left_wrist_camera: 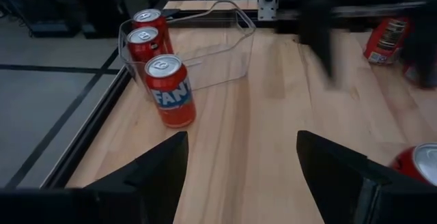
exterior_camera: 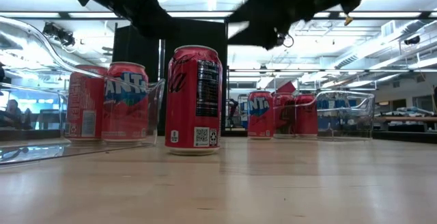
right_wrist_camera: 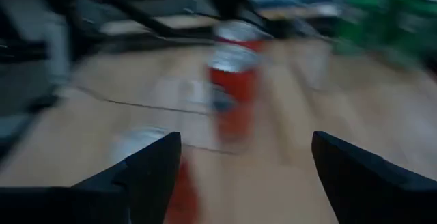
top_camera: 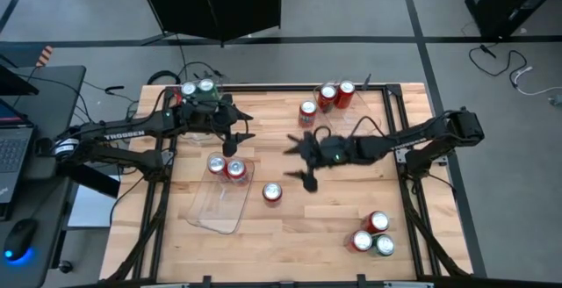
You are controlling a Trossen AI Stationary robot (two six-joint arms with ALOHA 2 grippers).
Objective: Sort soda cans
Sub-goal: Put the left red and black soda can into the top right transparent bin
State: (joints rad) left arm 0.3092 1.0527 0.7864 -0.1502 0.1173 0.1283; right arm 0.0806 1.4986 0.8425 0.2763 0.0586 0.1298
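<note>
Two red cans stand in a clear tray near the table's left side, and a lone red can stands upright beside it. Three red cans stand at the far edge, two of them inside a second clear tray. Three green cans stand at the far left. Two red cans and a green one stand near the right corner. My left gripper hovers open beyond the first tray's far end. My right gripper hangs open above mid-table, right of the lone can.
Black frame rails run along the table's edges. A laptop and mouse sit off the left side. Bare wood lies toward the near edge between the tray and the near-right cans.
</note>
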